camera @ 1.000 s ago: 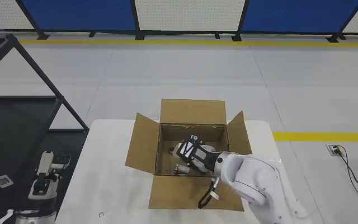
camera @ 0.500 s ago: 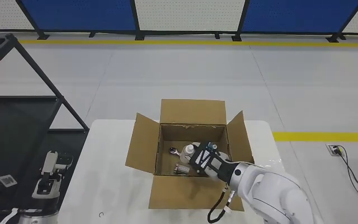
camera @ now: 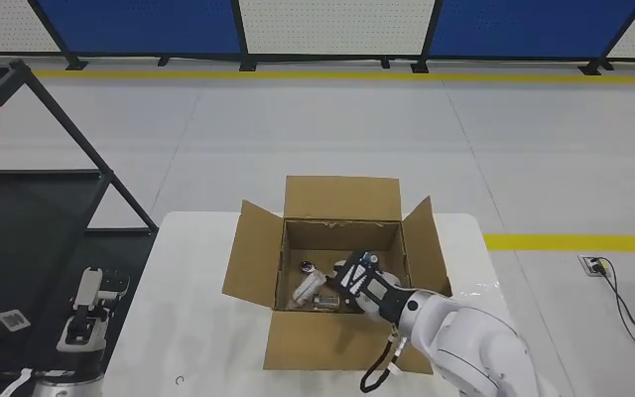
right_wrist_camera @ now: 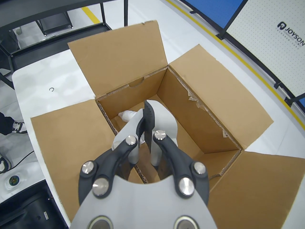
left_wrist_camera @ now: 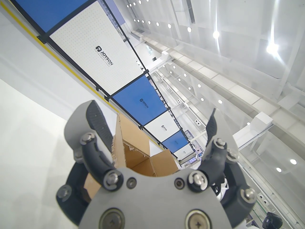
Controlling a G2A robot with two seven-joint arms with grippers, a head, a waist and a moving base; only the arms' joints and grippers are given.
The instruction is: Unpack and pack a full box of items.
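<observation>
Unpacking under way, as it seems: the right arm (camera: 437, 328) hangs over the open box (right_wrist_camera: 197, 125), its jaws pressed together with nothing between them.
A white bottle (right_wrist_camera: 127, 116) lies on its side on the box floor, just beyond and below the tips of the jaws, with a few small items (camera: 325, 301) close beside it. The next move would likely call for spreading the jaws, lowering them past the rim and closing across the bottle's round body, which may roll under a skewed grip. The near wall and the raised flaps crowd the way down, and the neighbouring items leave little room beside the bottle. The left arm (camera: 83, 310) rests well off to the side of the white surface (camera: 198, 328), its jaws wide apart and pointing upward, holding nothing.
</observation>
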